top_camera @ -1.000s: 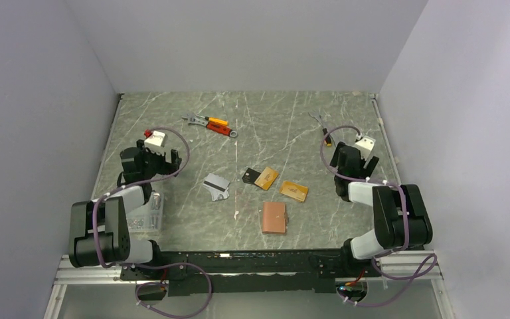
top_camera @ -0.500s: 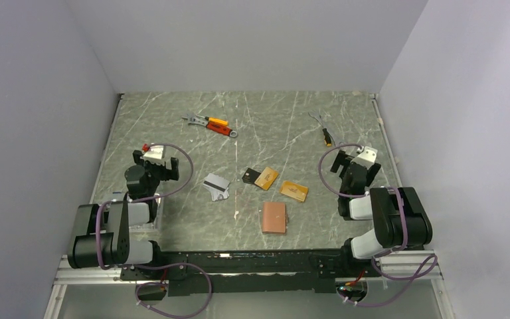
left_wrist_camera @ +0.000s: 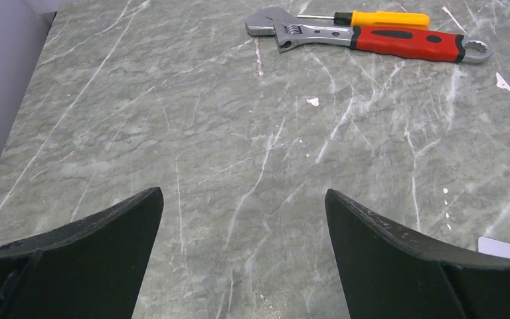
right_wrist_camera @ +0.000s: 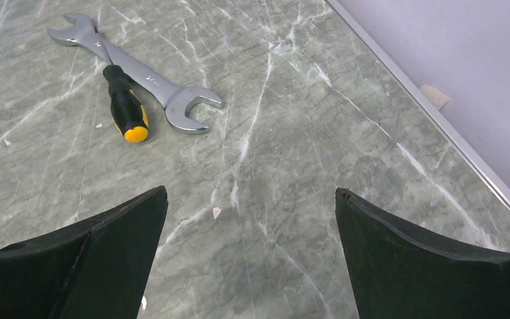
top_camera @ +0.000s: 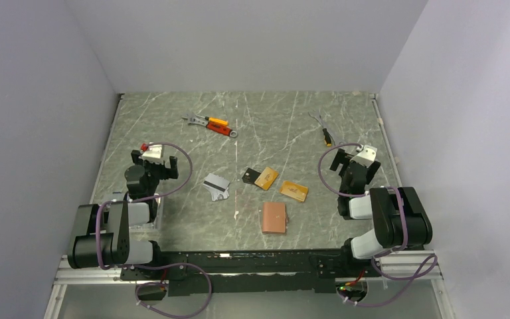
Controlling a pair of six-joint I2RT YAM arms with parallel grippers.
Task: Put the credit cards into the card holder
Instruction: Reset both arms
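Both hands, left (left_wrist_camera: 242, 256) and right (right_wrist_camera: 251, 256), I hold spread and empty near the counter's (top_camera: 272, 119) side edges, while five cards, two silver (top_camera: 216, 186), one black and two gold-orange (top_camera: 293, 191), lie mid-counter outside the brown card holder (top_camera: 273, 217) toward its near edge.

Bare marble lies between each open claw and the central cards (top_camera: 263, 177), with the wrench (left_wrist_camera: 372, 38) far off.

both end effectors (left_wrist_camera: 242, 219) (right_wrist_camera: 251, 222) agape, empty
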